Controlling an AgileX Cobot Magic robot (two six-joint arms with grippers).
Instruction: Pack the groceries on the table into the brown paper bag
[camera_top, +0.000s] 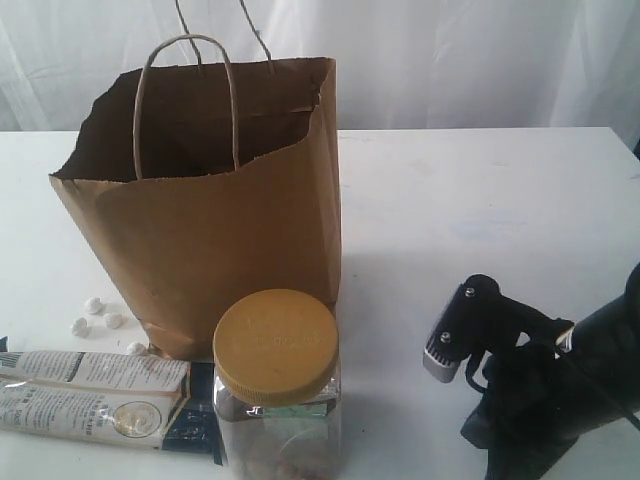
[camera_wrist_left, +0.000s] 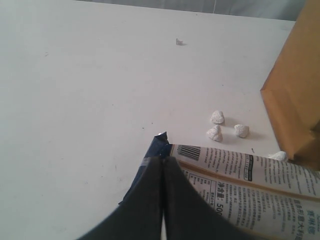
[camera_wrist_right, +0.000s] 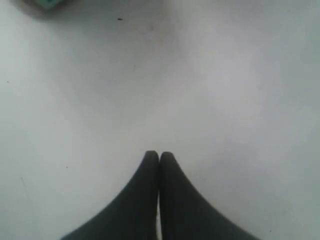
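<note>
My left gripper (camera_wrist_left: 162, 160) and right gripper (camera_wrist_right: 159, 155) are plain black. The table (camera_top: 480, 200) is white, the paper bag (camera_top: 220, 250) kraft brown. The jar (camera_top: 280, 430) is clear under a mustard-yellow lid (camera_top: 276, 345). The twin packet (camera_top: 95, 398) is white with black print and dark-blue ends.

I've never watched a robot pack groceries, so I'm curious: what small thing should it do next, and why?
Probably open the right gripper. Its jaws are shut, with the tips low over the table near the clear jar, which stands beside the open brown paper bag. Shut jaws cannot take hold of it.
</note>
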